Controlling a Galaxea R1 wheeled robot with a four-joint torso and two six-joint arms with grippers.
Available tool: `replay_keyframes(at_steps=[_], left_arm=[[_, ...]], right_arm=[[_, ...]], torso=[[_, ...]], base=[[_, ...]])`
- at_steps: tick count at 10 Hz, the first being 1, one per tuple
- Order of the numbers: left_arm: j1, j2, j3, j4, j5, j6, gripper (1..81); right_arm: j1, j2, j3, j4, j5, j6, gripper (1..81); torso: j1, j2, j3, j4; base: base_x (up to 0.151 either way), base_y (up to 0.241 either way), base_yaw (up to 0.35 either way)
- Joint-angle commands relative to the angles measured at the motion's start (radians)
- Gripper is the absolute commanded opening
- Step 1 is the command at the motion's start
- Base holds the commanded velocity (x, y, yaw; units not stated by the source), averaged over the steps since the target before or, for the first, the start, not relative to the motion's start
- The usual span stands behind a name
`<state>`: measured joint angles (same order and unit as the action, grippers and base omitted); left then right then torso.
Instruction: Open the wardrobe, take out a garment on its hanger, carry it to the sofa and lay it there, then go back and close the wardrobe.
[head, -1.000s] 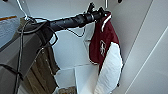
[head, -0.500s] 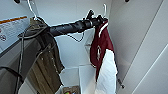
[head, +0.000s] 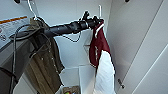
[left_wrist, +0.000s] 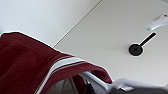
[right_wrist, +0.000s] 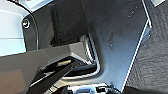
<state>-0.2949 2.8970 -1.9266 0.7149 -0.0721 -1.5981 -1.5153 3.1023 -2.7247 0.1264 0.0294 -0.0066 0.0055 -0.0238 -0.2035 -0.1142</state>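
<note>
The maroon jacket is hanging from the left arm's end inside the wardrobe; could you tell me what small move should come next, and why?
Probably draw the left gripper straight back out of the wardrobe. The maroon jacket on its hanger hangs at the gripper, with the olive garment close beside the arm.

Your left wrist camera looks up at the maroon garment (left_wrist: 27, 65), with its white-striped collar (left_wrist: 63, 65) folded over the white hanger (left_wrist: 96, 80). Behind the garment you see a flat white wardrobe panel (left_wrist: 105, 37) crossed by a thin seam. On that panel, well apart from the collar, sits a round black fitting (left_wrist: 136, 49), with a white curved piece (left_wrist: 157, 22) just beside it.
</note>
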Motion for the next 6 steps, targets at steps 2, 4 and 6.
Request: replay_keyframes(at_steps=[2, 4, 6], left_arm=[[-0.197, -0.007, 0.006, 0.06, -0.04, 0.044, 1.0], [-0.191, -0.007, 0.008, 0.06, -0.04, 0.046, 1.0], [-0.184, -0.013, 0.015, 0.063, -0.04, 0.046, 1.0]], right_arm=[[0.026, 0.006, 0.004, 0.009, -0.065, -0.001, 81.1], [0.029, 0.008, 0.004, 0.009, -0.065, -0.001, 81.1], [0.029, 0.006, 0.004, 0.009, -0.065, -0.001, 81.1]], torso=[[0.0, 0.0, 0.0, 0.0], [0.002, 0.001, -0.001, 0.0], [-0.001, 0.0, -0.001, 0.0]], base=[[-0.039, 0.0, 0.0], [-0.102, 0.0, 0.0], [-0.121, 0.0, 0.0]])
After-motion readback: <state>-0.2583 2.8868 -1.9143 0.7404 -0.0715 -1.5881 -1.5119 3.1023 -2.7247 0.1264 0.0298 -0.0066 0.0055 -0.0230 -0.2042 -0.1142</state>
